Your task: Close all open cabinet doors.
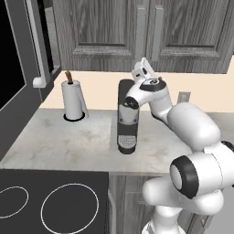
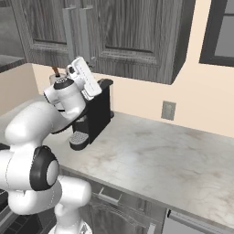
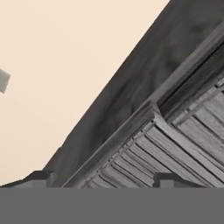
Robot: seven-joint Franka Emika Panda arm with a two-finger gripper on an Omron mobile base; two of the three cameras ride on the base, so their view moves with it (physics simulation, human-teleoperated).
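1. Two upper cabinet doors (image 1: 151, 27) hang side by side above the counter (image 1: 68, 137), dark grey wood grain with raised frames. Their long grey bar handles (image 1: 148, 34) meet in the middle, and both doors look flush with the frame from the left base view.
2. Same doors from the right base view (image 2: 91, 27): the handles sit together, and the cabinet's end panel faces the beige wall.
3. The claw (image 2: 87, 57) is up near the bottom of those handles, just under the doors' lower rail. The hand is tilted upward on the white arm (image 1: 192, 123).
4. In the hand view the two dark claw tips (image 3: 105, 178) stand well apart, nothing between them, so it's spread and holding nothing. Ahead of them is the cabinet's grey underside and a door's stepped frame moulding, running diagonally.
5. Containers: nothing much to report. A black coffee machine (image 1: 127, 119) stands on the counter right below the hand, with a drip tray at its base, and I can't tell if anything is in it.
6. A paper towel roll (image 1: 73, 100) stands upright on its holder, left of the machine.
7. A wall outlet (image 2: 168, 110) sits on the beige wall, well right of the machine.
8. A black cooktop (image 1: 50, 201) with white rings is at the lower left.
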